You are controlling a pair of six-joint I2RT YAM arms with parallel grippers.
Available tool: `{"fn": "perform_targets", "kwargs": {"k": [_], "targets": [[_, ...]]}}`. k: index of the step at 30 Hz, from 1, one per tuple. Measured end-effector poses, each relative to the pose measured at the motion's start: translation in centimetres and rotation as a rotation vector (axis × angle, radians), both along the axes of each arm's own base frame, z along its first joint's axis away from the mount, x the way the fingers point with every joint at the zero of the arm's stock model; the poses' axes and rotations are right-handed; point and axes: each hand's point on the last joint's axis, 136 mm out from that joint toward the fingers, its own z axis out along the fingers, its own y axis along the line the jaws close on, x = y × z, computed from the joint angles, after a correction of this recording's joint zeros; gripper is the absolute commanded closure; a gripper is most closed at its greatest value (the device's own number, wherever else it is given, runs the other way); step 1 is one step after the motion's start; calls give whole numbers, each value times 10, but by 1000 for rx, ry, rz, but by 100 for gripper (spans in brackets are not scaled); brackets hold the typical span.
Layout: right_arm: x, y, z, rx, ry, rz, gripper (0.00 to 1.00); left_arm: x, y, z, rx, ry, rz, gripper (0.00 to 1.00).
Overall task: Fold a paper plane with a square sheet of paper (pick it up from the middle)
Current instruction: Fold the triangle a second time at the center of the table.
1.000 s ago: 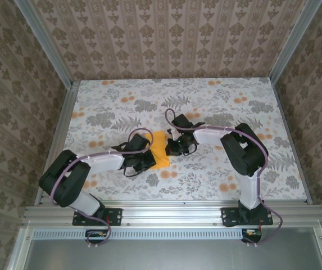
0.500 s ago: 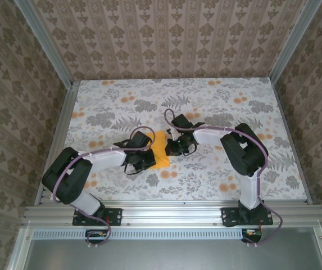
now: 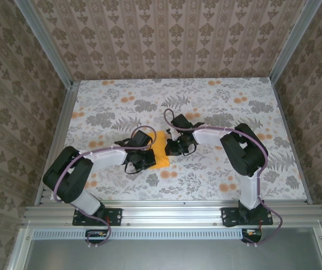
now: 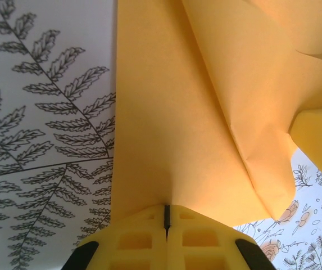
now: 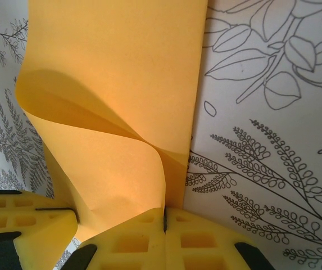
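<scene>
**Item: the square sheet of paper**
- Material: thin bright-orange paper, already part-folded, with layered flaps and not one flat square.
- Location: near the middle of the floral tabletop, a little toward 6 o'clock, between the two arms.
- Left wrist view: the sheet runs from 6 o'clock up to 12. A second layer crosses it diagonally toward 3 o'clock, with a creased edge between them.
- Right wrist view: the sheet has one flap curling up off the print in a soft roll. Its straight edge runs from 12 down to 6 o'clock.

**Holders**
- Left jaws: at the sheet's 8 o'clock in the top view. They are pressed together with the paper's near edge nipped in the seam between the yellow pads.
- Right jaws: at the sheet's 2 o'clock. They are likewise pressed together, pinching the paper where the curl meets the flat layer, between the yellow pads.
- The two sets of jaws sit close together, each one's yellow finger edging into the other's wrist view.

**Step in hand (judgement)**
- This is a mid-sequence fold: one flap is raised and turning over, and the crease is not yet set.
- No dart shape is finished.

**Next move calls for (judgement)**
- One side anchors the sheet while the other carries the flap across.
- The flap's edge must line up with the layer below before it is pressed flat.
- Uneven pull could skew the crease or tear the thin paper.
</scene>
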Motion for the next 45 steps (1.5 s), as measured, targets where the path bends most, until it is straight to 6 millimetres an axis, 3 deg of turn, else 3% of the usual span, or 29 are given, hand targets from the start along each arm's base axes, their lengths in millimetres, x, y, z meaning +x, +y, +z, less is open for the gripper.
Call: {"fn": "perform_targets", "kwargs": {"k": [22, 28, 33, 38, 45], "targets": [[6, 3, -1, 2, -21, 3, 93, 2, -5, 6, -16, -13, -32, 93], [6, 3, -1, 2, -24, 9, 92, 28, -20, 33, -140, -98, -13, 92], [6, 3, -1, 1, -31, 18, 92, 46, -29, 43, -196, -139, 12, 93], [6, 3, -1, 1, -29, 19, 92, 54, -34, 36, -191, -131, 23, 95], [6, 3, -2, 0, -29, 19, 92, 53, -25, 22, -127, -114, 47, 96]]}}
